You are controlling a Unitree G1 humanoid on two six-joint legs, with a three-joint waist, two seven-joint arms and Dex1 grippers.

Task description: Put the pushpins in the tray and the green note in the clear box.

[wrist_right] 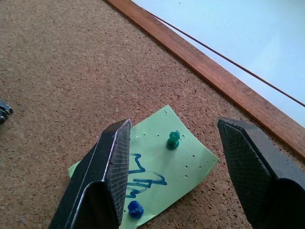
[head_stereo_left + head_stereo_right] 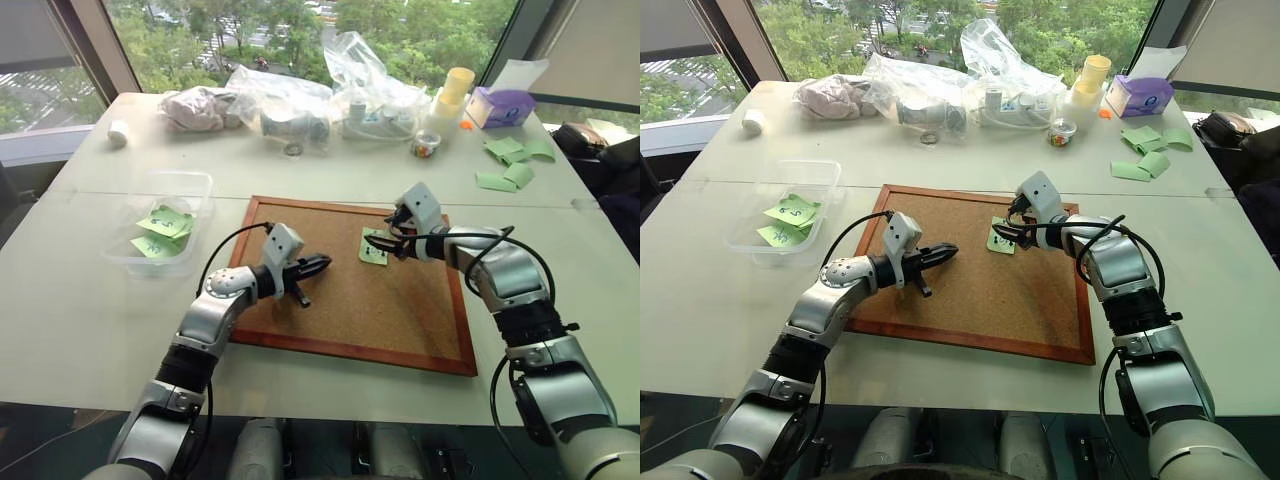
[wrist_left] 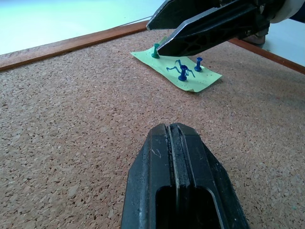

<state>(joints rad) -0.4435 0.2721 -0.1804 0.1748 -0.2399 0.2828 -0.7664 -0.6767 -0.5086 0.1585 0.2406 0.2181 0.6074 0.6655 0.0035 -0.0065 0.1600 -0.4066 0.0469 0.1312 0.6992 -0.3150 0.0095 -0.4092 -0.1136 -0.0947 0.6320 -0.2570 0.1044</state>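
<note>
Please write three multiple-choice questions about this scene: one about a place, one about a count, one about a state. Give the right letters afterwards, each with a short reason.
1. Where is the green note with the blue writing?
A. in the clear box
B. pinned on the corkboard
C. among the plastic bags

2. How many pushpins stand in that note, as the left wrist view shows them?
A. one
B. three
C. six

3. How does the left gripper stand?
A. shut with nothing between its fingers
B. shut on the note
C. wide open

Answers:
1 B, the note lies on the cork, held by pins.
2 B, two blue pins and one green pin show there.
3 A, its two fingers meet above bare cork.
</note>
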